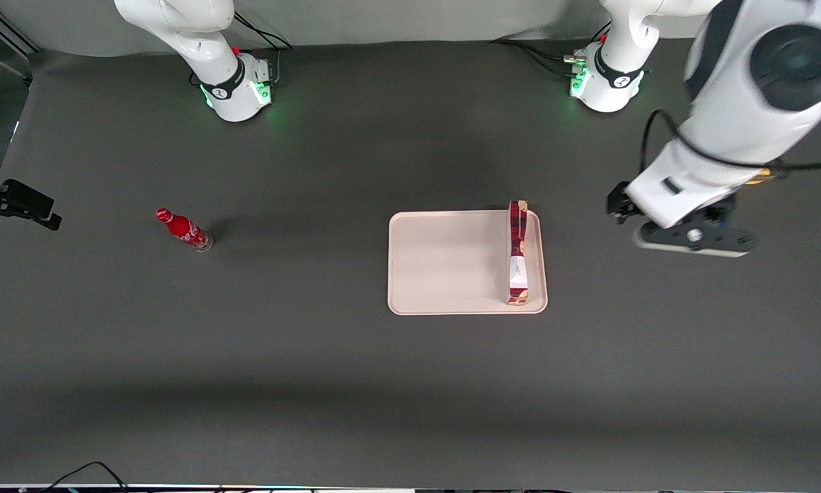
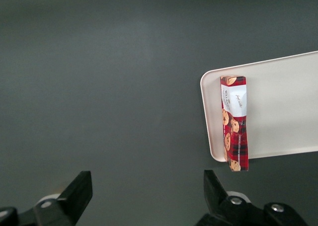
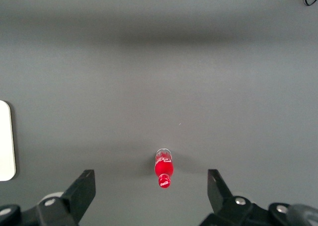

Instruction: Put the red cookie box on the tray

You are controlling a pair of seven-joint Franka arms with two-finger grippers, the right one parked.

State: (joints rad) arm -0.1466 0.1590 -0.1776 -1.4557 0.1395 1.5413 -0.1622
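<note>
While the long narrow dark red and white cardboard cookie box (image 1: 518, 252) rests on the flat pale pinkish-cream tray (image 1: 444, 263) along its short edge nearest the working arm, the left gripper (image 2: 147, 196) hangs clear. Fingers spread, empty, above bare dark table (image 1: 314, 370) well apart from the tray.

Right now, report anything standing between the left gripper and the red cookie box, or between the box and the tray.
Nothing visible does. The red cookie box already stands on the tray, along its edge toward the working arm. The left gripper hangs open above bare table beside the tray. The red soda bottle stands toward the parked arm's end.
</note>
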